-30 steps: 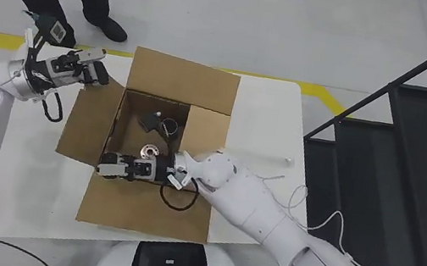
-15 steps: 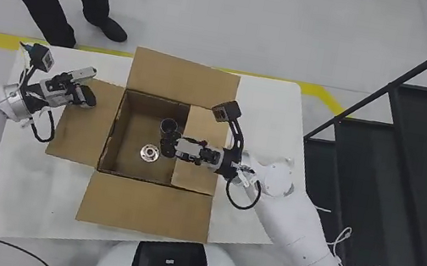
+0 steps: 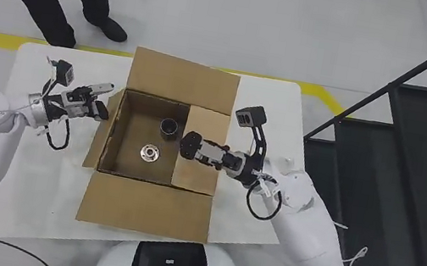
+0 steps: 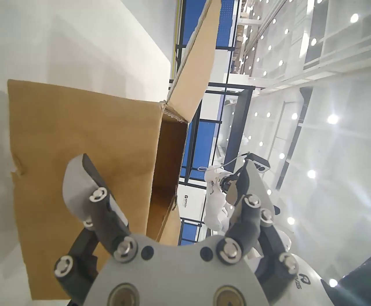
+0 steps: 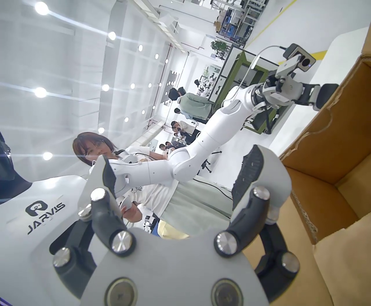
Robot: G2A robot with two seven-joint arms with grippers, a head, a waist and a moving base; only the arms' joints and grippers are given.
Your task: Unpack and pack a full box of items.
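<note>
Mid-unpacking, I judge: left gripper [image 3: 101,103] and right gripper [image 3: 187,144], both spread empty, flank the open brown cardboard box [image 3: 181,83]; next, reach inside for its seemingly metal round disc [image 3: 150,153].

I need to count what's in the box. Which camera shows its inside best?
The top view: it looks down into the open box, showing a dark cylinder and a round metal part on its floor. The left wrist view shows an outer wall and a flap; the right wrist view, a flap and an inner corner.
</note>
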